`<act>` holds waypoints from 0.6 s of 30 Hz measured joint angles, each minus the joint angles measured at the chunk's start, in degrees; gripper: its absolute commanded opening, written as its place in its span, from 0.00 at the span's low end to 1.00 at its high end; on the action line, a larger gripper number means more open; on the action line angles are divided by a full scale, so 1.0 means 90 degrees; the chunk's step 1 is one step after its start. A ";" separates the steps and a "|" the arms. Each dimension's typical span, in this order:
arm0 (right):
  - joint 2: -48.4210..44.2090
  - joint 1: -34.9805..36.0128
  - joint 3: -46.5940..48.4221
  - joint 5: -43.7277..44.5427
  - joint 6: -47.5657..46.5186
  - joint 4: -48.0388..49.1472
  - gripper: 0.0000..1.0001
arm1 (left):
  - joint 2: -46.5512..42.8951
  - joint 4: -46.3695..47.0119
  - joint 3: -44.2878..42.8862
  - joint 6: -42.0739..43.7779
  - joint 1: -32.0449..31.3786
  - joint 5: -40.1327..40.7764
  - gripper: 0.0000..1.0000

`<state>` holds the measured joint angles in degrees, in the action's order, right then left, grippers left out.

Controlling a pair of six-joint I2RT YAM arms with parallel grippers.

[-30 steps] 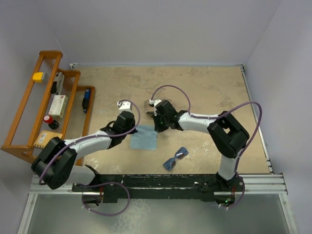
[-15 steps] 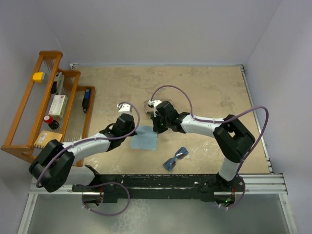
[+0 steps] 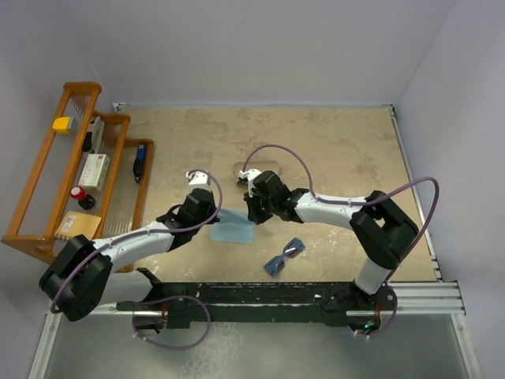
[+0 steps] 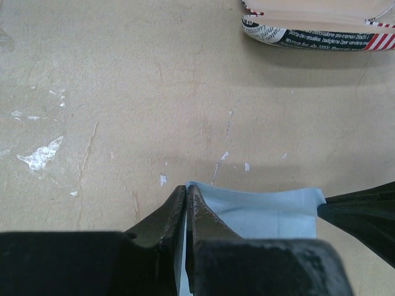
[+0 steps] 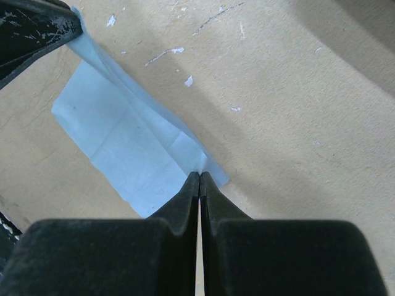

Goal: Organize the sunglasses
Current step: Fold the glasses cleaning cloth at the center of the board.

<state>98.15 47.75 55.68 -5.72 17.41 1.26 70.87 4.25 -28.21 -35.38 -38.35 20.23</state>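
Observation:
The sunglasses (image 3: 284,257), with a blue frame and dark lenses, lie on the table near the front, to the right of the cloth, and neither gripper touches them. My left gripper (image 3: 215,214) is shut on the far left corner of the light-blue cloth (image 3: 233,231). The left wrist view shows this pinch (image 4: 186,188) and the cloth (image 4: 265,213). My right gripper (image 3: 251,215) is shut on the far right corner, and its wrist view shows the pinch (image 5: 200,176) and the cloth (image 5: 117,142). The cloth's far edge is held up between the two grippers.
The open glasses case (image 3: 254,168), printed black, white and red outside, lies just beyond the grippers and shows at the top of the left wrist view (image 4: 308,28). A wooden rack (image 3: 47,185) with several small items stands along the left edge of the table.
Both grippers have moved a little toward the near edge, still holding the cloth's far corners. The cloth now looks shorter from above. The sunglasses and case have not moved.

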 measured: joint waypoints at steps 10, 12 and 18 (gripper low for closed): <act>-0.0223 0.0107 -0.0168 -0.0002 0.0007 0.0056 0.00 | -0.0330 -0.0078 0.0221 -0.0114 -0.0121 0.0036 0.00; -0.0265 0.0143 -0.0202 -0.0002 0.0010 0.0061 0.00 | -0.0369 -0.0080 0.0221 -0.0117 -0.0146 0.0044 0.00; -0.0323 0.0238 -0.0221 -0.0005 0.0015 0.0092 0.00 | -0.0449 -0.0100 0.0265 -0.0134 -0.0262 0.0090 0.00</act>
<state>95.24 49.89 53.69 -5.76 17.54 2.09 66.83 3.36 -25.82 -36.58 -40.71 21.04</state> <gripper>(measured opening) 0.004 0.002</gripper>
